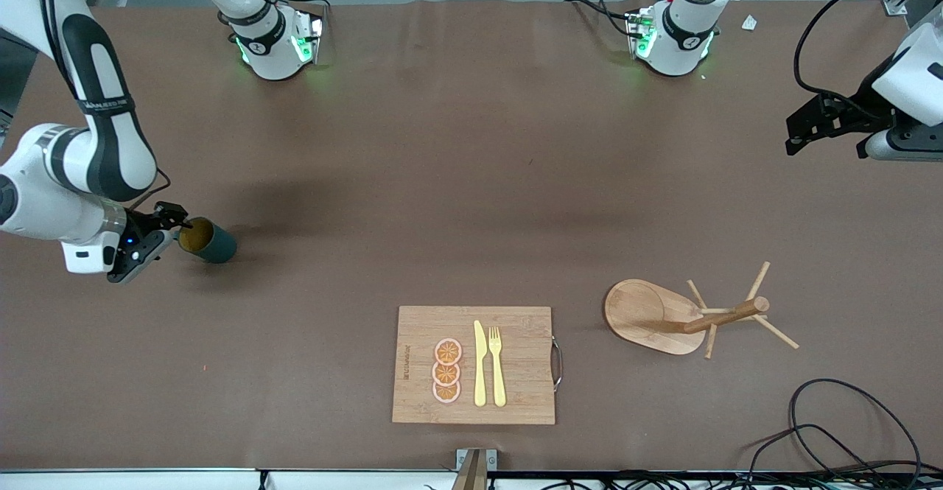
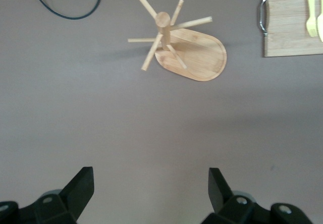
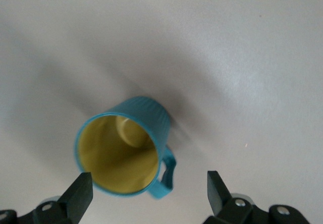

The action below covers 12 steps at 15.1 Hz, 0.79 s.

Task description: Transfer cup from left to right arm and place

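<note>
The cup (image 1: 210, 241), teal with an ochre inside, stands on the brown table toward the right arm's end. In the right wrist view I look down into the cup (image 3: 121, 153), its small handle turned toward one finger. My right gripper (image 1: 177, 226) hangs just over the cup's rim. This right gripper (image 3: 150, 181) is open, its fingers spread wider than the cup and not gripping it. My left gripper (image 1: 793, 136) waits high over the left arm's end of the table. The left gripper (image 2: 150, 176) is open, with only bare table between its fingers.
A wooden mug tree (image 1: 692, 317) on an oval base stands toward the left arm's end. A bamboo cutting board (image 1: 475, 365) near the front edge carries a yellow knife, a fork and orange slices. Black cables (image 1: 832, 431) loop at the front corner.
</note>
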{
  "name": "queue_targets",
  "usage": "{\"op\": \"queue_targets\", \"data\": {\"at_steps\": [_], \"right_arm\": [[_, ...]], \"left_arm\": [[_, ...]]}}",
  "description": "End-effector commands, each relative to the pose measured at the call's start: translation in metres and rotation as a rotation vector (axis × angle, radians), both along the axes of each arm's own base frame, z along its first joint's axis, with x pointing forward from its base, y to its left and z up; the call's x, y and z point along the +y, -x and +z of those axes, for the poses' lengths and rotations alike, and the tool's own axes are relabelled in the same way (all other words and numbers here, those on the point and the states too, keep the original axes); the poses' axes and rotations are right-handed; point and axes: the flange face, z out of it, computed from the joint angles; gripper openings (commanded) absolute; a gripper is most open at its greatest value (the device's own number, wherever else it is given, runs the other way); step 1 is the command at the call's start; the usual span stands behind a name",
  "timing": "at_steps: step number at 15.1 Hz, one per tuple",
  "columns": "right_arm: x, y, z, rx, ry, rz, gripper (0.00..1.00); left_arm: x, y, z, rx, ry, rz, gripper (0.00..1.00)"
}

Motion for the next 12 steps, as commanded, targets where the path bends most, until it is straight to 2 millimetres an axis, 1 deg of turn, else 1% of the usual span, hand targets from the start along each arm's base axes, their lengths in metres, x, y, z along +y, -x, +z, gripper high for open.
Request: {"op": "queue_targets", "data": {"at_steps": [1, 2, 3, 5, 7, 9, 10, 12], "right_arm": [[0.017, -0.002, 0.050, 0.035, 0.029, -0.153, 1.00], [0.027, 0.001, 0.069, 0.036, 0.045, -0.233, 1.00], [0.042, 0.004, 0.086, 0.034, 0.063, -0.321, 1.00], [0.082, 0.012, 0.119, 0.038, 0.102, -0.489, 1.00], [0.109, 0.020, 0.148, 0.034, 0.124, -0.592, 1.00], [0.115, 0.022, 0.179, 0.034, 0.132, -0.653, 1.00], [0.116, 0.020, 0.201, 0.042, 0.136, -0.683, 1.00], [0.117, 0.017, 0.236, 0.046, 0.143, -0.717, 1.00]], "left_arm": [[-0.011, 0.002, 0.004, -0.022, -0.028, -0.017, 1.00], [-0.012, 0.003, 0.004, -0.018, -0.028, -0.016, 1.00], [-0.012, 0.006, 0.006, -0.011, -0.028, -0.009, 1.00], [-0.014, 0.011, 0.009, 0.006, -0.009, 0.005, 1.00], [-0.015, 0.013, 0.012, 0.004, 0.002, 0.004, 1.00], [-0.015, 0.014, 0.015, 0.012, 0.001, 0.004, 1.00], [-0.015, 0.015, 0.018, 0.010, 0.007, 0.002, 1.00], [-0.013, 0.015, 0.020, 0.013, 0.031, 0.012, 1.00]]}}
